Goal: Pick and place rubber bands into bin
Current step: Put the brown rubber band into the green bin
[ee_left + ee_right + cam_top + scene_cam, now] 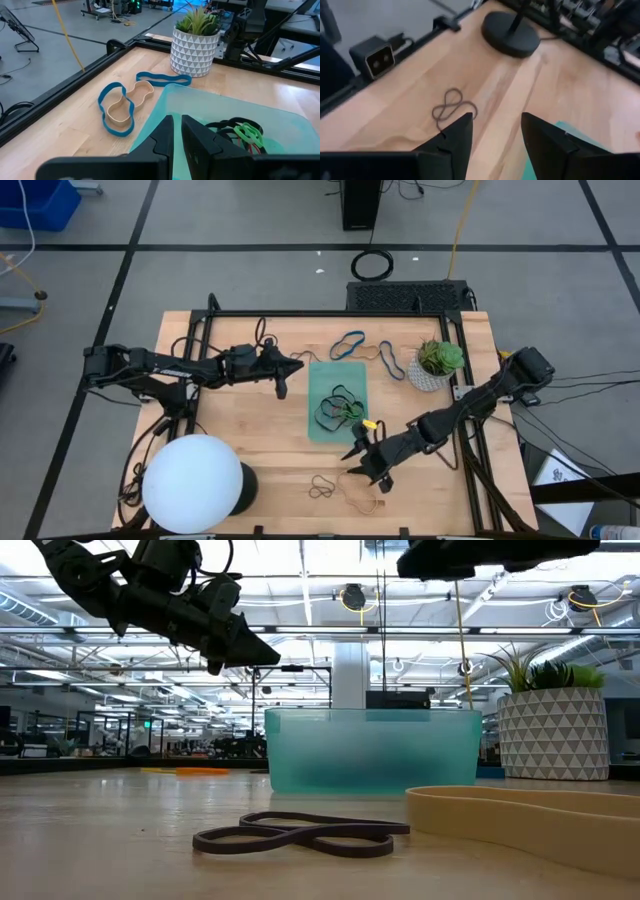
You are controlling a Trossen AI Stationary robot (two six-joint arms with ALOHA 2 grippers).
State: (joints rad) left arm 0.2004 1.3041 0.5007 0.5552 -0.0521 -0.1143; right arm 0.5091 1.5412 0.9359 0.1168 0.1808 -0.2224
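Black fingers of the right gripper (362,460) stand apart with bare wood showing between them in its wrist view; nothing is held. It hangs above the table near the front edge, just off the bin's near right corner. Below and ahead of it lies a dark rubber band (451,107) twisted into a figure-eight, flat on the wood, with a tan rubber band (357,494) just beside it toward the right.

The left gripper (285,370) waits raised beside the bin's left rim, its fingers (162,140) nearly together with only a narrow slit between them, empty.

The teal bin (322,432) sits at the table's centre and holds a tangle of black, green and red bands (338,410). Behind the bin, toward the far edge, lie loose blue and tan bands (122,105) and a further blue loop (392,361) near a potted plant (437,363) in a white patterned pot.

The table (250,450) is pale wood in a black metal frame. A white globe lamp (193,483) on a round black base occupies the front left corner. Beyond the table, the floor is grey with dark lines; a blue crate (38,202) stands at the far left. The low view shows an open hall with ceiling lights behind the bin.
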